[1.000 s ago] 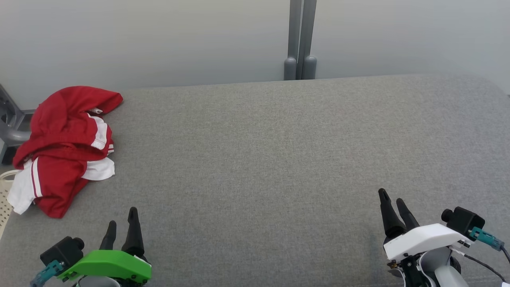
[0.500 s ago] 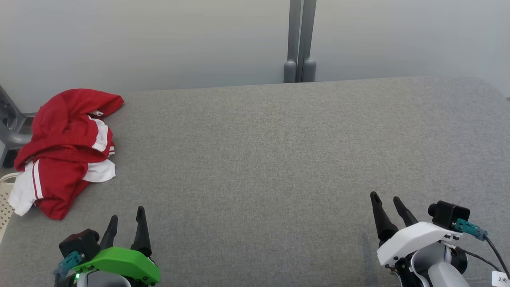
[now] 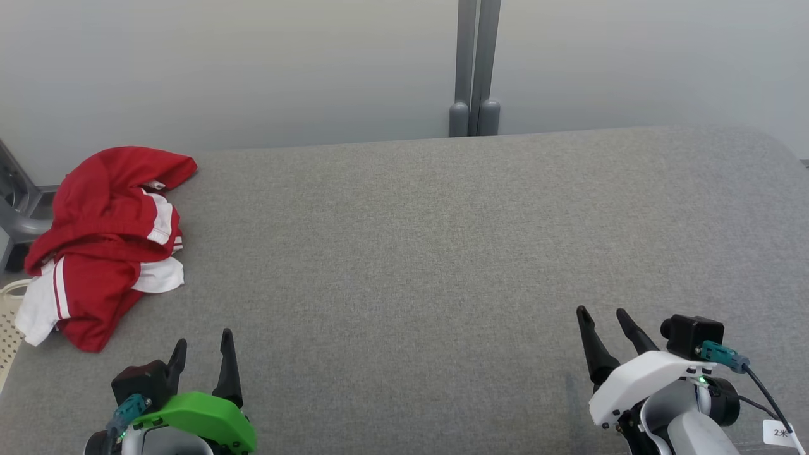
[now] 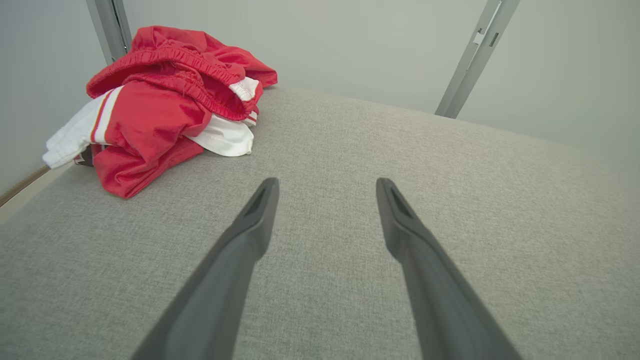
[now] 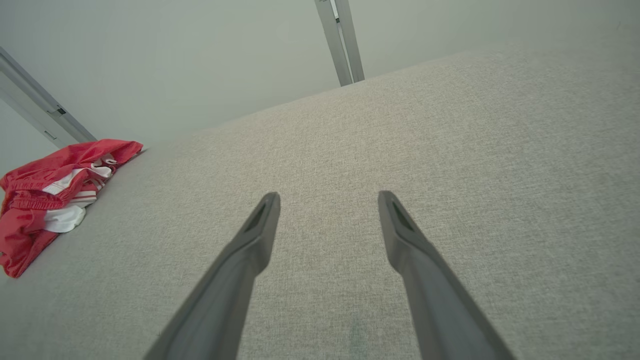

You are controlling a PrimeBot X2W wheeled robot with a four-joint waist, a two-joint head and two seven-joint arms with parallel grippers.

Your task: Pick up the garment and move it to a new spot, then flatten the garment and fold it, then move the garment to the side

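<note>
The left gripper (image 3: 203, 339) and right gripper (image 3: 600, 312) stand spread, empty. The crumpled red-and-white cloth garment (image 3: 107, 240) lies ahead-left of the left one — pinching one loose layer could let it slip free.

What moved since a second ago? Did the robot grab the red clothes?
Both grippers slid a little toward the middle: the left gripper rightward, the right gripper leftward. Nothing was grabbed; both stay open. The red clothes lie unmoved at the left edge of the table; the camera tipped slightly.
</note>
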